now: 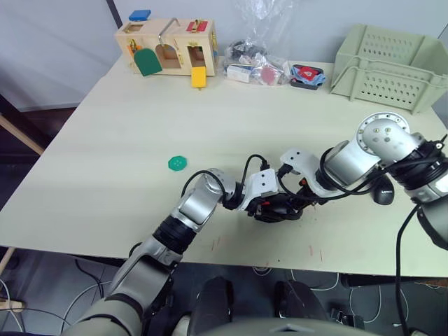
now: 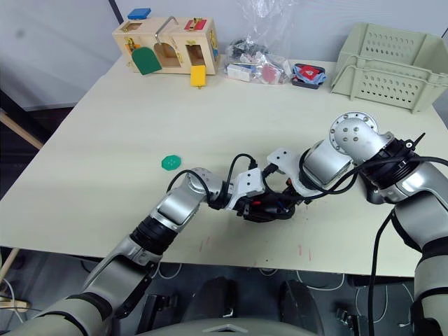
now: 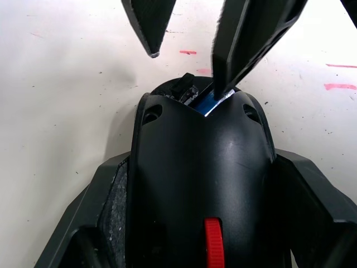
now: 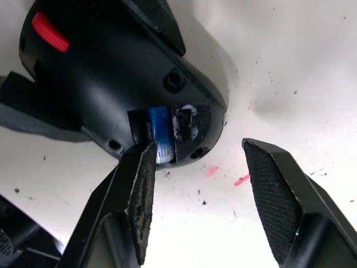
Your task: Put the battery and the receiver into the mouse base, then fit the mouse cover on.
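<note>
Left gripper: clamped on both flanks of mouse base at table's near edge | battery: blue end seated in base's rear slot | right gripper: jaws part open, one finger touching battery end | mouse cover: on table behind right arm, apart.

A pale cream table fills most of the frame, its near edge marked with small red scuffs. A grey-white wall runs behind it across the top. At upper left stands a wooden toy box, with clear plastic bags beside it and a pale green basket at upper right. Dark floor and cables show along the bottom edge.
</note>
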Robot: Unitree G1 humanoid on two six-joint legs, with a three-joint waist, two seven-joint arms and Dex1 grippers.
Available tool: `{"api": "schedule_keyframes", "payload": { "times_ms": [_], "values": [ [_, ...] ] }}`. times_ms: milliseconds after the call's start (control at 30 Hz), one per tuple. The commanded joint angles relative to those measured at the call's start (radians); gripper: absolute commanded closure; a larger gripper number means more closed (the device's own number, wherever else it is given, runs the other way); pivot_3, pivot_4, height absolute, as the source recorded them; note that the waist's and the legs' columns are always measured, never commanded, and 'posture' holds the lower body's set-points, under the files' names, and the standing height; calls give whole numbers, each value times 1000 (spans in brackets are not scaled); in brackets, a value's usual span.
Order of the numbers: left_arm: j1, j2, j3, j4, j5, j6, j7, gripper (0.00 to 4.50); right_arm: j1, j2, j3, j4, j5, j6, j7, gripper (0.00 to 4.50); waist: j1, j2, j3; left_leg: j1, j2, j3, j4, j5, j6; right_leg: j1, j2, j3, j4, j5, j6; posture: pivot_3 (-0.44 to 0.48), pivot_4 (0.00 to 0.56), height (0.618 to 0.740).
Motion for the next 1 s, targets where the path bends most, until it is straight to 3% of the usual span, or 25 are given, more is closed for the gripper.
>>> {"api": "schedule_keyframes", "payload": {
  "times_ms": [33, 267, 400, 567, 633, 800, 833, 1000],
  "values": [
    [30, 7, -53, 25, 16, 23, -16, 1562, -37, -52, -49, -59, 17, 7, 76, 1872, 1, 0, 0, 0, 0, 0, 0, 0, 0, 0, 0, 0, 0, 0, 0, 0, 150, 740],
    [27, 18, -51, 18, 16, 22, -22, 1562, 85, -196, -226, -213, -69, -31, 234, 1872, 0, 0, 0, 0, 0, 0, -1, 0, 0, 0, 0, 0, -2, 0, 0, 0, 150, 740],
    [7, 20, -39, 45, 17, 13, -17, 1562, 315, -249, -456, -434, -159, -190, 369, 1872, 3, -1, 0, -1, 0, -1, -2, 0, 0, 0, 0, -1, -2, 0, 0, 0, 150, 740],
    [2, 31, -34, 48, 14, 16, -16, 1562, 609, -254, -638, -622, -361, -378, 516, 1872, 4, -2, -1, 0, 0, -1, -1, 0, 0, 1, 2, -1, -3, 0, 2, 0, 150, 740],
    [9, 37, -37, 36, 11, 22, -18, 1562, 719, -243, -685, -679, -442, -453, 575, 2226, 4, -3, -1, 1, 0, -1, 0, 0, 0, 1, 2, -1, -2, 0, 2, 0, 150, 740],
    [17, 46, -38, 23, 7, 31, -17, 1562, 929, -208, -738, -775, -700, -692, 763, 3843, 0, -2, -1, 1, -1, 1, 0, 0, 0, 0, 4, 2, -1, 0, 3, 0, 150, 740],
    [18, 47, -38, 22, 6, 32, -17, 1562, 970, -201, -746, -785, -747, -739, 807, 4359, 1, -2, -1, 2, -1, 1, 0, 0, 0, 0, 4, 2, -1, 0, 3, 0, 150, 740],
    [23, 50, -37, 14, 4, 37, -15, 1562, 1107, -160, -718, -741, -990, -977, 1016, 4452, 0, -2, -1, 2, 0, -1, 0, 0, 0, 1, 7, 3, -2, 0, 3, 0, 150, 740]
  ]
}}
